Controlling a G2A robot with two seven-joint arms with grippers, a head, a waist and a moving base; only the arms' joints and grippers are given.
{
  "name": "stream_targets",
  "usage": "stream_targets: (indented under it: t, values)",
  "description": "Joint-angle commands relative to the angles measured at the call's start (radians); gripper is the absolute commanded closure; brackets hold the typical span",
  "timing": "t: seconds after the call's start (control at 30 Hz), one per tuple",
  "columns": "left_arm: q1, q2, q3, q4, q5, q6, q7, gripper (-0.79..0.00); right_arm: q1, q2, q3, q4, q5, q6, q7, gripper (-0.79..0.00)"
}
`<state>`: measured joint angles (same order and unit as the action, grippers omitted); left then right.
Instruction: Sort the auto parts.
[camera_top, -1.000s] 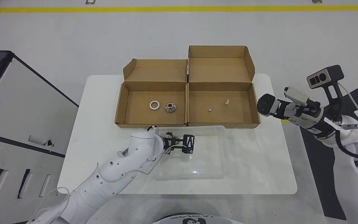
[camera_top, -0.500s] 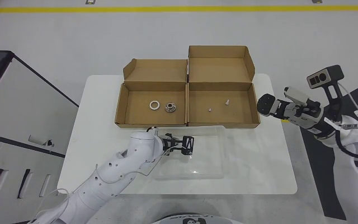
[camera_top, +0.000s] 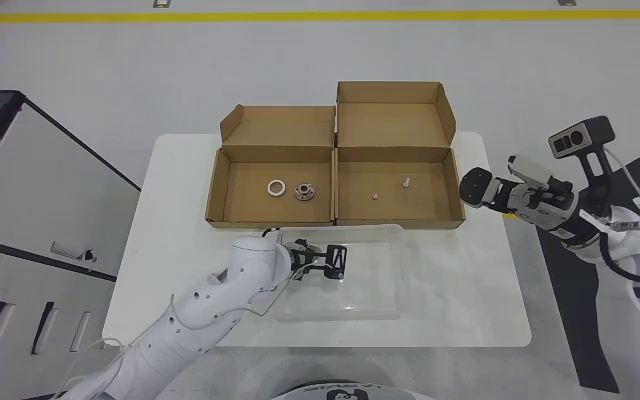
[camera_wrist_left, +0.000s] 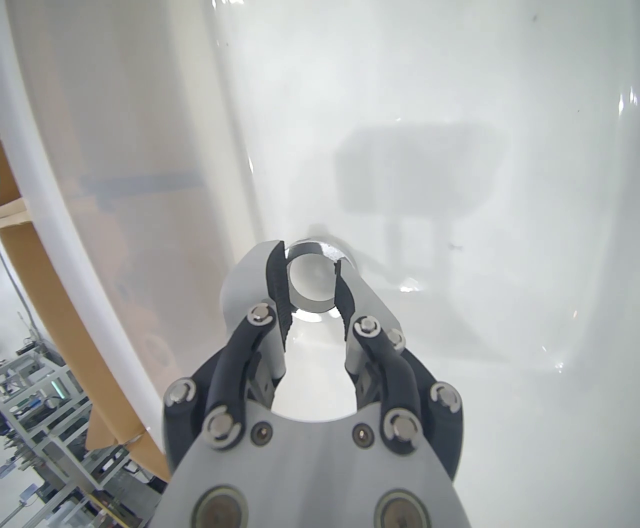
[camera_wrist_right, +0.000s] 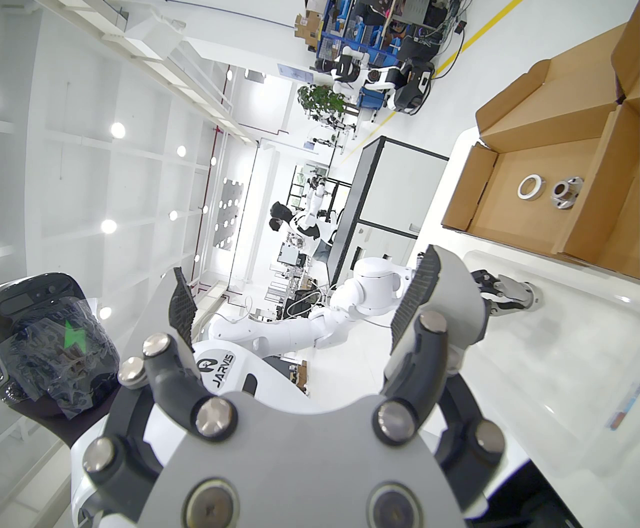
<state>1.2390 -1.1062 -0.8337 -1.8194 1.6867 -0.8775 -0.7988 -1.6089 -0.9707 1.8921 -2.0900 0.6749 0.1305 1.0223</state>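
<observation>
Since the earlier frames the left gripper (camera_top: 335, 262) has been drawn slightly back toward the robot inside the clear tray (camera_top: 372, 305), while the right gripper (camera_top: 471, 187) has been kept where it was.

Nearest the robot, the clear tray is seen lying on the white table (camera_top: 480, 300), with its far rim just beside two cardboard boxes. The left gripper is held over the tray's far left part. Its fingers (camera_wrist_left: 278, 285) are opening around a short metal sleeve (camera_wrist_left: 309, 303), which is seen between them with its open bore turned toward the wrist camera. Whether the sleeve is touching the tray floor cannot be told.

Farther off, the left box (camera_top: 222, 195) and the right box (camera_top: 445, 200) are set side by side with their walls touching and their lids folded back. In the left box a flat ring (camera_top: 275, 186) and a flanged hub (camera_top: 303, 189) are laid just beside each other. In the right box a small screw (camera_top: 374, 196) and a bolt (camera_top: 407, 183) are laid apart.

The right gripper is held just beside the right box's outer wall, at the table's right edge. Its pads (camera_wrist_right: 420, 290) are released and spread wide.
</observation>
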Motion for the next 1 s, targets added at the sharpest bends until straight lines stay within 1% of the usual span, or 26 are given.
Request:
stream_targets:
  t: [0.0,0.1,0.63,0.77,0.97]
  values:
    - [0.001,0.001,-0.001,-0.003,0.0,-0.004,-0.002,-0.326,0.0,0.0,0.0,0.0,0.0,0.0,0.0,-0.785]
    - [0.004,0.002,-0.003,-0.007,-0.001,-0.006,-0.004,-0.339,0.0,0.0,0.0,0.0,0.0,0.0,0.0,-0.785]
    - [0.023,0.009,-0.021,-0.036,-0.021,-0.023,-0.029,-0.354,0.0,0.0,0.0,0.0,0.0,0.0,0.0,-0.785]
    - [0.03,0.011,-0.024,-0.045,-0.033,-0.034,-0.04,-0.369,0.0,0.0,0.0,0.0,0.0,0.0,0.0,-0.785]
    - [0.034,0.015,-0.029,-0.054,-0.049,-0.053,-0.06,-0.369,0.0,0.0,0.0,0.0,0.0,0.0,0.0,-0.785]
